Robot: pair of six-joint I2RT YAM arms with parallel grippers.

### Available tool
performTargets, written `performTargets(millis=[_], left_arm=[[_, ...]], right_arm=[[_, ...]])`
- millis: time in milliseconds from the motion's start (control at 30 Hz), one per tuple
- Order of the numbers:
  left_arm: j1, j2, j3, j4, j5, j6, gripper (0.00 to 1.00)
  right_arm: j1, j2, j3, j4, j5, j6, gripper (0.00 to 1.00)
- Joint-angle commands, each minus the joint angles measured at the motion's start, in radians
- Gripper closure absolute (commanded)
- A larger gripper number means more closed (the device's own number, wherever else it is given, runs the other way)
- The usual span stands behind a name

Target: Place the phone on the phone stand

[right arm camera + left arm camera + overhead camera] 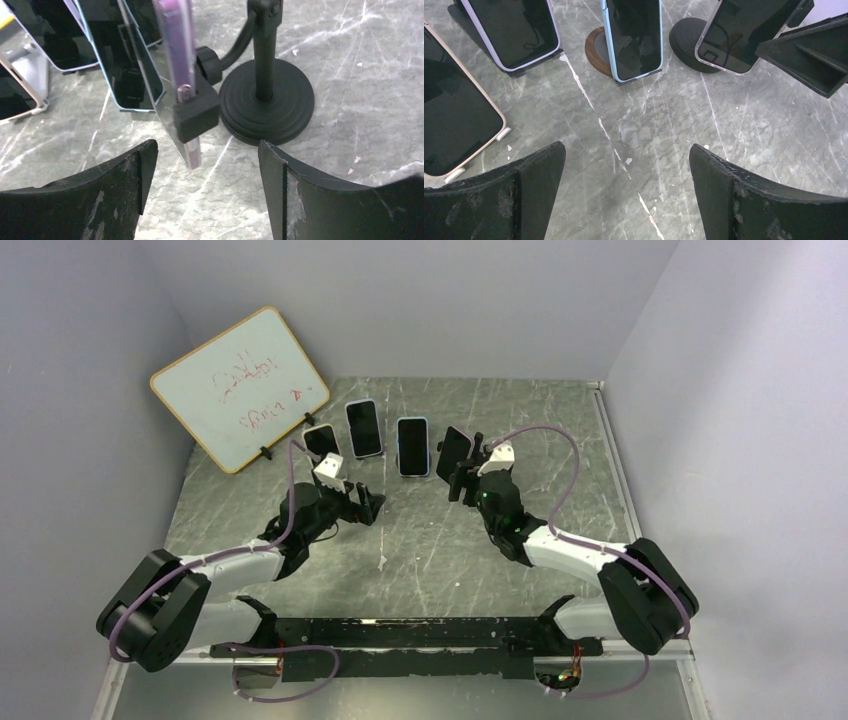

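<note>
1. The phone [176, 55] stands on edge, held in the clamp [197, 116] of the stand [266, 102], just left of the stand's round base as the right wrist sees it.
2. The right gripper [206, 155] hovers close in front of the stand. Its fingers are spread wide and hold nothing. The phone's lower corner hangs above the gap between them and appears to touch neither finger.
3. The left gripper [626, 152] sits well left of the stand, low over the table [430, 550]. It is also wide open and empty.
4. Three other phones [413, 445] lean on their own rests in a row left of the stand, with a whiteboard [240, 388] farther left again.
5. I judge the phone to be a stiff, flat slab with some weight for its size. Its glass face and clear case look slick, and a drop could crack it.
6. If it needs reseating, the best hold is across the two long edges near mid-length, pads flat on the case rim. Keep off the glass and clear of the clamp.
7. The phone looks seated, so the task seems close to done. Whether the clamp bites firmly cannot be told from here.
8. The thin neck above the stand's base may sway, so any retreat should go straight back without brushing that lower corner.
</note>
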Motion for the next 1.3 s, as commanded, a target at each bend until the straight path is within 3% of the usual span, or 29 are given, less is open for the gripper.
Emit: performTargets(millis=[0,100,267,800,1067,1167,1267], left_arm=[[0.007,0.010,0.014,0.017,0.028,-0.004,0.03],[0.007,0.013,0.017,0.015,0.040,0.000,0.03],[0.007,0.013,0.023,0.004,0.047,0.008,0.03],[0.008,-0.011,0.018,0.009,0.042,0.011,0.03],[0.007,-0.066,0.024,-0.019,0.008,-0.011,0.03],[0.007,-0.090,0.032,-0.021,0.020,-0.044,0.03],[0.007,-0.102,0.052,-0.024,0.028,-0.064,0.03]], right_arm=[[-0.054,0.027,-0.023,0.062,-0.100,0.016,0.26],[-0.098,0.042,-0.031,0.096,-0.175,0.022,0.33],[-0.167,0.068,-0.026,0.107,-0.243,0.049,0.36],[-0.296,0.112,0.090,0.005,-0.215,0.046,0.36],[-0.323,0.040,0.113,-0.112,-0.192,0.091,0.16],[-0.325,-0.047,0.043,-0.062,-0.244,0.113,0.03],[-0.324,-0.150,-0.024,-0.041,-0.287,0.140,0.00]])
